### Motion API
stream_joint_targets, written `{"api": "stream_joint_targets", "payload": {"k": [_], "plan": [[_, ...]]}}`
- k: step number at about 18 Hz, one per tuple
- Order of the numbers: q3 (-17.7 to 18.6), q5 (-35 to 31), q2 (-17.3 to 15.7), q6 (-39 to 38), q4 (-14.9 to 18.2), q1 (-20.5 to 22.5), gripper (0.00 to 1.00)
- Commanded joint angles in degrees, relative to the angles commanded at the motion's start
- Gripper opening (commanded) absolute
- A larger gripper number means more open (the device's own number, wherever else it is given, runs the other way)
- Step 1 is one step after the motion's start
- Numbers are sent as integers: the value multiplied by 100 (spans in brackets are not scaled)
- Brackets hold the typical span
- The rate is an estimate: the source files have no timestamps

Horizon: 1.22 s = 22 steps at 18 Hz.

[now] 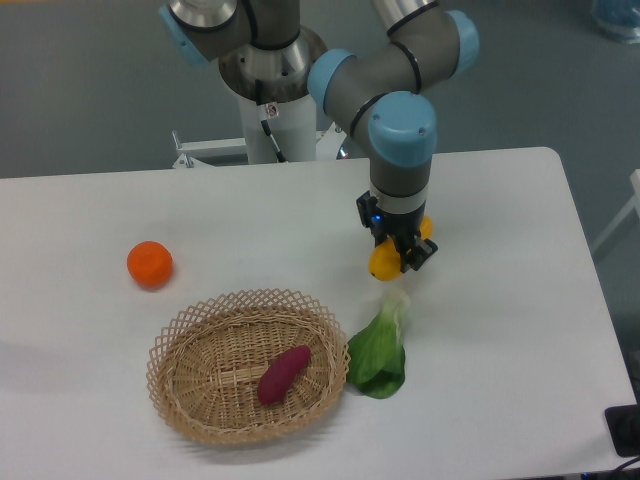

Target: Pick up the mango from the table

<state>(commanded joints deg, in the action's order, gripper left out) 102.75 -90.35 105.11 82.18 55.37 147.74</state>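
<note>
The mango (384,262) is yellow with an orange end showing behind the gripper. It sits right of centre over the white table (500,300). My gripper (402,258) points straight down, and its black fingers are closed around the mango's middle. Much of the fruit is hidden by the fingers. I cannot tell whether the mango rests on the table or hangs just above it.
A wicker basket (175,345) at the front centre holds a purple sweet potato (284,374). A green leafy vegetable (380,352) lies just right of the basket, below the gripper. A round orange (150,264) sits at the left.
</note>
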Motion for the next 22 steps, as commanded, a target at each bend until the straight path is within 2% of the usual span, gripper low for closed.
{"api": "stream_joint_targets", "payload": {"k": [2, 3, 12, 16, 22], "plan": [[-342, -35, 193, 9, 17, 0, 58], [-387, -35, 220, 9, 18, 0, 58], [-554, -70, 325, 17, 18, 35, 58], [-756, -62, 448, 9, 18, 105, 58], [-756, -44, 466, -9, 18, 114, 58]]}}
